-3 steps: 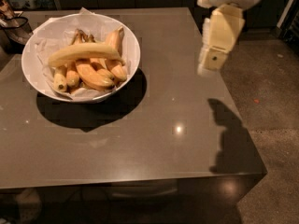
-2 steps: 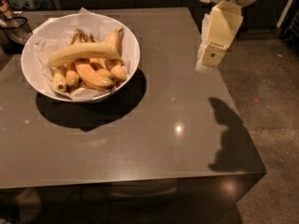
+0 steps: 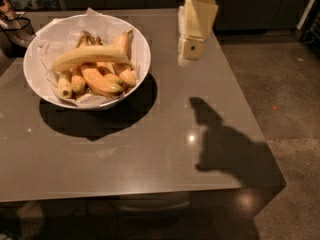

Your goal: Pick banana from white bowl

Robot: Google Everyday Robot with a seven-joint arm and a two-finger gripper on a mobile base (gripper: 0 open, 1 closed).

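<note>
The white bowl (image 3: 40, 86), lined with crumpled white paper, stands on the grey table (image 3: 150, 154) at the back left. The banana (image 3: 87, 56), long and pale yellow, lies across the top of a bunch of shorter, darker bananas (image 3: 100, 79) in the bowl. My gripper (image 3: 190, 51) hangs above the table to the right of the bowl, apart from it, with the cream arm rising out of the top of the view.
The arm's dark shadow (image 3: 225, 139) falls on the table's right front part. The table's right edge (image 3: 250, 119) borders a speckled floor (image 3: 295, 94). A dark object (image 3: 12, 26) sits at the far left behind the bowl.
The gripper has moved left, toward the bowl. The bananas have not moved.
</note>
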